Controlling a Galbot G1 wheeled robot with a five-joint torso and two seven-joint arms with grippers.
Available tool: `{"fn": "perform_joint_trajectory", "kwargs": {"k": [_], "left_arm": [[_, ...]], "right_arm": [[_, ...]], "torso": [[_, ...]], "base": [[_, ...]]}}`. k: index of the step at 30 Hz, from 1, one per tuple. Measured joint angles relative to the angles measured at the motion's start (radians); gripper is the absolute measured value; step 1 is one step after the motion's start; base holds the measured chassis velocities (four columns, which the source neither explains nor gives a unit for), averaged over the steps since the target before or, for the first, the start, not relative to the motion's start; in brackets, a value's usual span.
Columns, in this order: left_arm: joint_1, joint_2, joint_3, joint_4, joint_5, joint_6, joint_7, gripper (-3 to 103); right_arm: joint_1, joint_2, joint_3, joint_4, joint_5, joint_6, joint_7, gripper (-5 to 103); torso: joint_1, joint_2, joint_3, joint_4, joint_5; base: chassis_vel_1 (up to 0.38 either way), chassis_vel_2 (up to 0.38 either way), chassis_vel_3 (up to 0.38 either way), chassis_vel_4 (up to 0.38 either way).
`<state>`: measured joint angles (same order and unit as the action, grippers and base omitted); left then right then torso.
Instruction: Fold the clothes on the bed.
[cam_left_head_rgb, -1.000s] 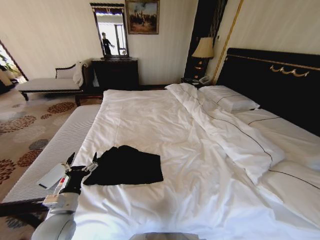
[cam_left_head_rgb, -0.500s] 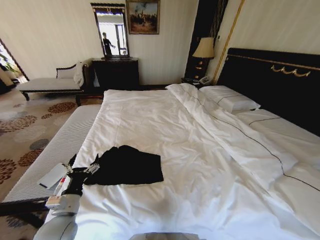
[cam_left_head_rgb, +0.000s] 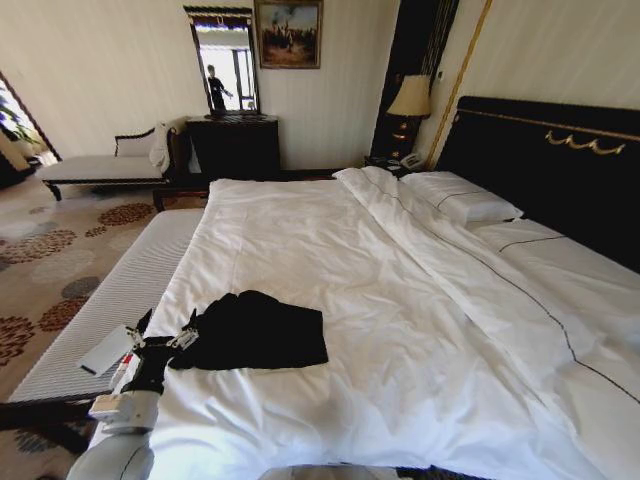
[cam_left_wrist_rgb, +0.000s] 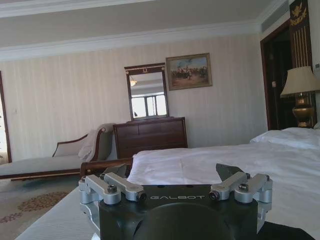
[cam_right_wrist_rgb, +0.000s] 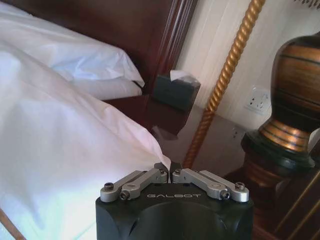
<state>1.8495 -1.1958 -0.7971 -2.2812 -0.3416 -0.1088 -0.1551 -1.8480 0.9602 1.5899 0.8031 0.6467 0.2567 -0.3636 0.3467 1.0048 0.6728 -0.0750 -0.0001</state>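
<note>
**Black T-shirt bunched at the near left edge of the bed; left tool open beside it**

The black T-shirt (cam_left_head_rgb: 255, 332) lies crumpled on the white duvet (cam_left_head_rgb: 330, 270) of the bed (cam_left_head_rgb: 520, 150), near the left edge and well apart from the pillows (cam_left_head_rgb: 460, 198) at the dark headboard. Its outline is irregular, with one corner drawn out toward the left tool.

The left tool (cam_left_head_rgb: 165, 340) sits at the bed's left edge, just beside the shirt's left corner; whether it touches the fabric cannot be told. In the left wrist view the left tool (cam_left_wrist_rgb: 176, 182) has its fingers spread wide apart, nothing between them.

The right tool (cam_right_wrist_rgb: 167, 170) is closed, fingertips together and empty, facing a dark bedside stand with a tissue box (cam_right_wrist_rgb: 176, 90) and a lamp base (cam_right_wrist_rgb: 292, 105).
</note>
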Motion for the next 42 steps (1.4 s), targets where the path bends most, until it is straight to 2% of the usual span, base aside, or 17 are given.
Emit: {"fn": "perform_joint_trajectory", "kwargs": {"k": [8,14,19,24,29,37,41,42], "left_arm": [[-0.012,0.0,-0.003,-0.003,0.001,0.003,0.0,100],[0.009,-0.013,-0.014,-0.004,0.001,0.0,0.0,100],[0.015,-0.02,-0.014,-0.01,0.012,-0.001,0.0,100],[0.018,-0.022,-0.021,-0.038,0.02,0.009,-0.004,100],[0.029,-0.02,-0.034,-0.042,0.018,0.009,-0.004,100],[0.041,-0.045,-0.029,-0.04,0.031,0.006,-0.003,100],[0.046,-0.05,-0.023,-0.048,0.045,0.004,-0.003,100],[0.047,-0.05,-0.026,-0.049,0.044,0.004,-0.003,100]], "right_arm": [[0.04,-0.017,-0.086,-0.054,-0.062,0.01,0.024,0],[0.084,-0.019,-0.147,-0.115,-0.109,0.017,0.032,0],[0.132,-0.024,-0.186,-0.164,-0.132,0.021,0.042,0],[0.251,-0.029,-0.272,-0.259,-0.171,0.024,0.084,0],[0.296,-0.027,-0.3,-0.295,-0.186,0.03,0.109,0],[0.347,-0.002,-0.386,-0.32,-0.195,0.047,0.104,0],[0.367,0.017,-0.432,-0.323,-0.21,0.051,0.136,0],[0.369,0.021,-0.439,-0.327,-0.214,0.051,0.144,-3]], "torso": [[0.0,0.0,0.0,-0.0012,-0.0002],[0.0,0.0,0.0,0.0001,0.0],[0.0,0.0,0.0,-0.0005,-0.0002],[0.0,0.0,0.0,-0.0007,0.0003],[0.0,0.0,0.0,-0.0003,0.0002],[0.0,0.0,0.0,-0.0005,-0.0001],[0.0,0.0,0.0,0.0001,0.0001],[0.0,0.0,0.0,0.0001,0.0]], "base": [[0.0,0.0,0.0,0.0],[0.0,0.0,0.0,0.0],[0.0,0.0,0.0,0.0],[0.0,0.0,0.0,0.0],[0.0,0.0,0.0,0.0],[0.0,0.0,0.0,0.0],[0.0,0.0,0.0,0.0],[0.0,0.0,0.0,0.0]]}}
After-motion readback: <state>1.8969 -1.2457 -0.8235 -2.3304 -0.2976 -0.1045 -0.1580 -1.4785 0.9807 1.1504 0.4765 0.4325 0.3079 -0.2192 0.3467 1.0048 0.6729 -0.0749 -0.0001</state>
